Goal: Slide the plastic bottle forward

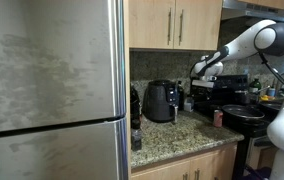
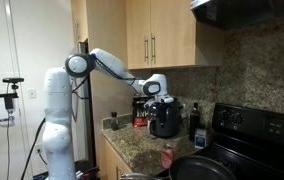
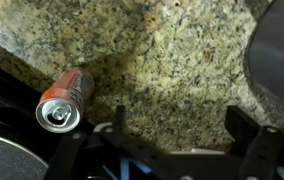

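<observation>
The drink can [image 3: 64, 98] is small and metal with a pinkish tint and a silvery top. It stands on the speckled granite counter [image 3: 172, 50] near the stove edge. It also shows in both exterior views [image 1: 218, 117] [image 2: 167, 156]. My gripper [image 3: 179, 125] is open and empty above the counter. In the wrist view the can is to the left of its fingers, outside them. In both exterior views the gripper [image 1: 196, 80] [image 2: 151, 92] hangs high above the counter, near the black air fryer [image 1: 160, 101] [image 2: 165, 118].
The air fryer's rounded body fills the upper right corner of the wrist view [image 3: 278, 50]. A black stove with a pan [image 1: 244, 112] [image 2: 207, 168] borders the counter. A dark slim bottle [image 2: 194, 122] stands by the backsplash. A steel fridge [image 1: 52, 90] stands beside the counter.
</observation>
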